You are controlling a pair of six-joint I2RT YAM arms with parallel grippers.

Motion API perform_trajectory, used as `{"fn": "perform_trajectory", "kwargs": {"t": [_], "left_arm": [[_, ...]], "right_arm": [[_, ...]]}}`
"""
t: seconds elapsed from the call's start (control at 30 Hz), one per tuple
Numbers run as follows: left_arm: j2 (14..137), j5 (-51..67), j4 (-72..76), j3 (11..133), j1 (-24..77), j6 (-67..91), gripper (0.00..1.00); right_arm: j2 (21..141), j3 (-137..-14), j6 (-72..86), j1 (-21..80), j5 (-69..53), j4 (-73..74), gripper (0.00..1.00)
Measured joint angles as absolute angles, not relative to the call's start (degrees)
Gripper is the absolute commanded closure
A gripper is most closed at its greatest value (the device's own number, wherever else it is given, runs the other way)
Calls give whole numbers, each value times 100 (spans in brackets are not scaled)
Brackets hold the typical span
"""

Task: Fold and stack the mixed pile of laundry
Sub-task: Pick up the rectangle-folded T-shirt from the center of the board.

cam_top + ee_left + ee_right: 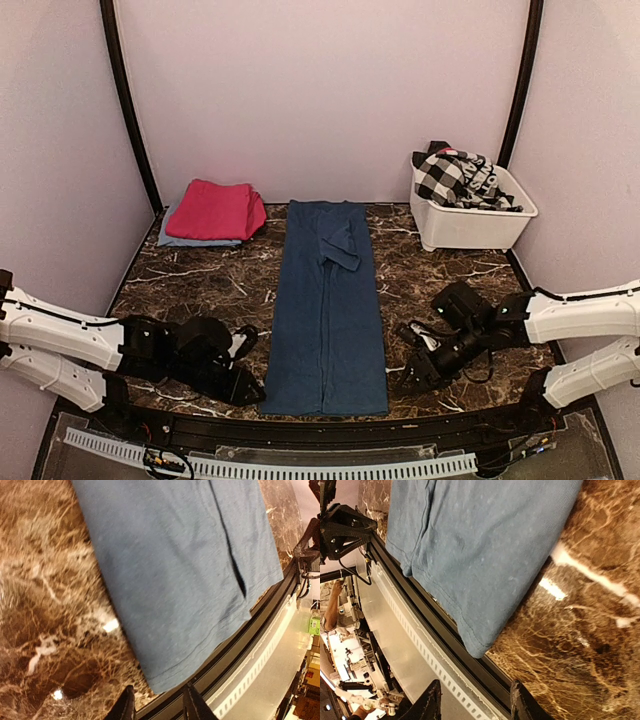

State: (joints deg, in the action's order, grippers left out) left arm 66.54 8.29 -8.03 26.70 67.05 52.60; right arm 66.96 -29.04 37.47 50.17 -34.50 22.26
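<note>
Two near corners of navy-blue sheet (pixel 325 310) lie free | left fingers (pixel 194 707), right fingers (pixel 431 705) apart, empty | pinch both corners evenly.

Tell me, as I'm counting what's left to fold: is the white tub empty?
No, a black-and-white checked garment is heaped in the white tub.

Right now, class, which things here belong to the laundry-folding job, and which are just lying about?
Part of the job: long blue cloth, pink cloth, light-blue piece, checked garment.
Just lying about: white tub, marble table.
</note>
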Motion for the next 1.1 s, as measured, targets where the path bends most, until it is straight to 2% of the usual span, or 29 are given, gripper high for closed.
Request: {"fn": "perform_trajectory", "kwargs": {"t": [0.3, 0.63, 0.87, 0.93, 1.03, 1.1], "left_arm": [[6936, 832, -731, 2458, 7150, 5892, 73], [7472, 810, -351, 2655, 7229, 6084, 78], [7671, 805, -224, 2757, 7236, 6132, 82], [7688, 794, -224, 2773, 7244, 6139, 84], [7682, 777, -266, 2773, 7255, 6171, 94], [7642, 749, -355, 2770, 7255, 6189, 99]], "right_arm": [[7334, -2869, 4381, 5828, -3415, 1605, 58], [7983, -2858, 4591, 6045, -3341, 1020, 60], [8090, -2893, 4600, 6062, -3321, 871, 65], [8121, -2923, 4593, 6062, -3301, 878, 70], [8147, -2945, 4580, 6064, -3258, 897, 80], [8147, -2956, 4576, 6071, -3232, 919, 94]]}}
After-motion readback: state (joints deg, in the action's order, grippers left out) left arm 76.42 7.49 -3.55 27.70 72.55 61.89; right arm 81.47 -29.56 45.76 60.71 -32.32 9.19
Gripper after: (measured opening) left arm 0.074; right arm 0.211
